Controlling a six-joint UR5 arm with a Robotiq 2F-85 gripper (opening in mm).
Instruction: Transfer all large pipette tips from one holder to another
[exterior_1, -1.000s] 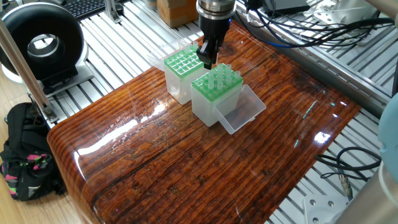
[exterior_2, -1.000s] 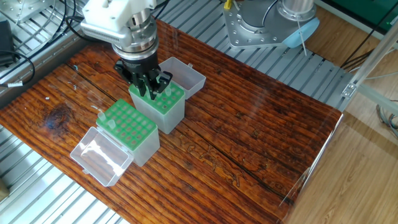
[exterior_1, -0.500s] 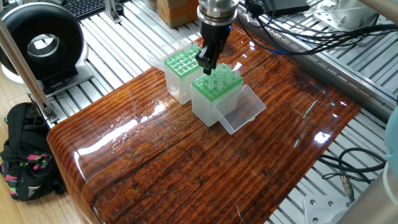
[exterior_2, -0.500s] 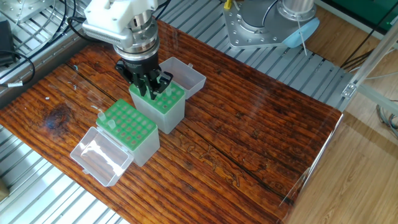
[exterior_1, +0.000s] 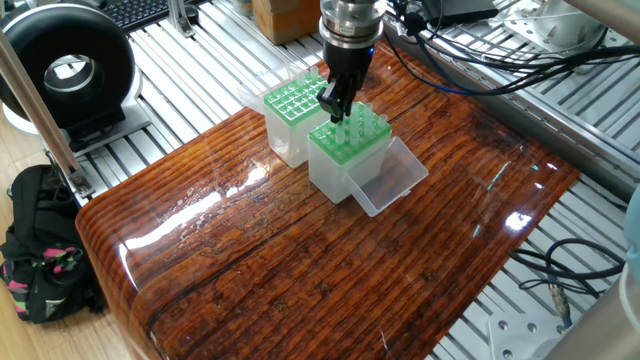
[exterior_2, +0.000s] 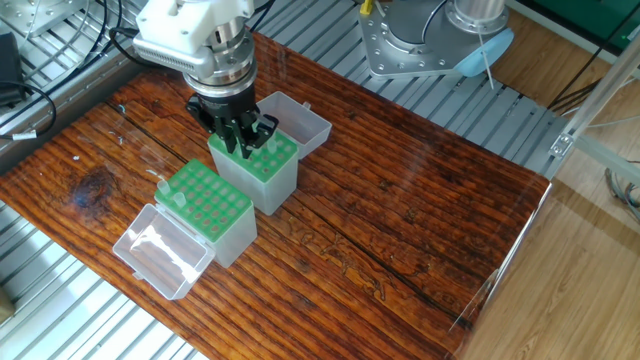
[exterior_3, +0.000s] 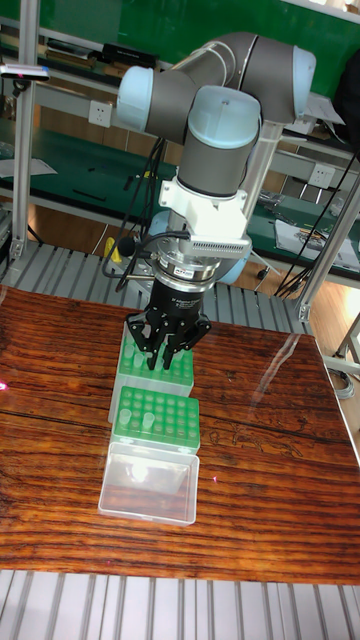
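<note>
Two clear holders with green grid tops stand side by side. The holder under the arm (exterior_1: 348, 150) (exterior_2: 262, 172) (exterior_3: 150, 378) carries many large pipette tips (exterior_1: 352, 124) (exterior_2: 270, 146) standing upright in its holes. The other holder (exterior_1: 290, 108) (exterior_2: 212, 208) (exterior_3: 155, 418) shows only a few tips (exterior_2: 166, 196) (exterior_3: 127, 414) along one edge. My gripper (exterior_1: 335, 106) (exterior_2: 240, 147) (exterior_3: 166, 358) points straight down at the edge of the fuller holder, its fingers slightly apart among the tips. Whether a tip sits between them is hidden.
Each holder's clear lid hangs open from the holder's top edge, above the wooden table (exterior_1: 300, 260): one lid (exterior_1: 388, 182) (exterior_2: 298, 120), the other lid (exterior_2: 158, 250) (exterior_3: 150, 486). Aluminium rails and cables (exterior_1: 480, 50) surround the table; a black round device (exterior_1: 65, 70) stands far left.
The gripper has shifted a little from over the seam between the two holders toward the fuller holder and has come down slightly. The holders and lids have not moved.
</note>
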